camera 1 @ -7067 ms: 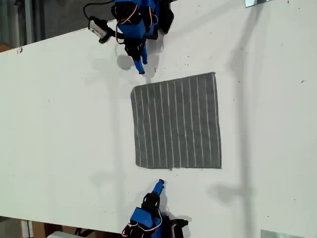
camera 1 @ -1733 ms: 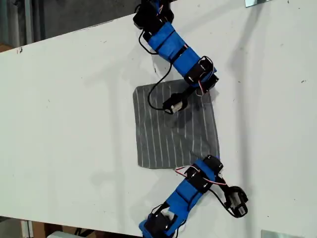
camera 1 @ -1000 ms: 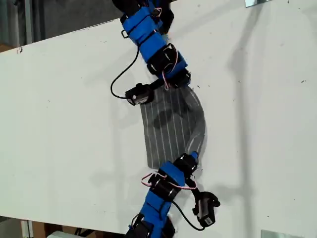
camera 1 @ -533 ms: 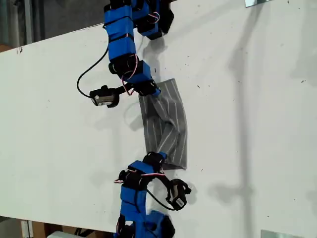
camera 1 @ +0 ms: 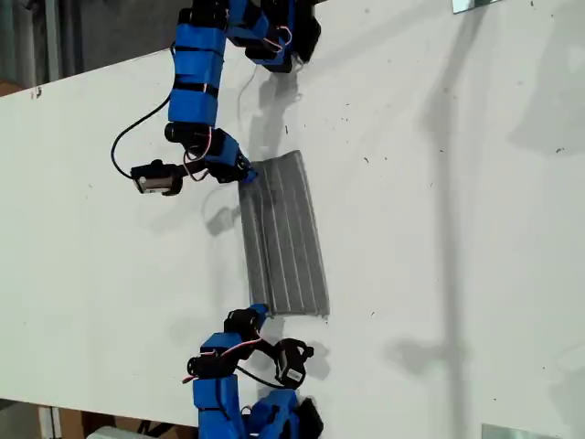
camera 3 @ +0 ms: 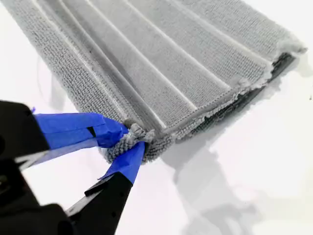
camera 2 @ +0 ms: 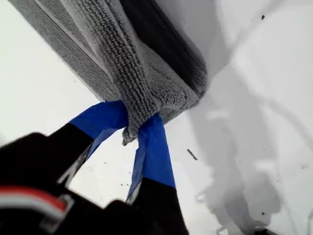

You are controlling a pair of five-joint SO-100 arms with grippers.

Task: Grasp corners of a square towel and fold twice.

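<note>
the towel [camera 1: 281, 236] lies folded in half on the white desk [camera 1: 457, 229], a narrow strip in the exterior view. my first gripper [camera 2: 133, 128] has its jaws pinched shut on a bunched corner. my second gripper [camera 3: 131, 138] has its jaws clamped on another corner [camera 3: 136, 133].

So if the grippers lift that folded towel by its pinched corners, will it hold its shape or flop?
Probably flop: the towel bunches softly where my first gripper pinches a corner. Its terry pile looks grippy in my second gripper, so slipping seems unlikely. Its layers lie loose and may slide apart.
</note>
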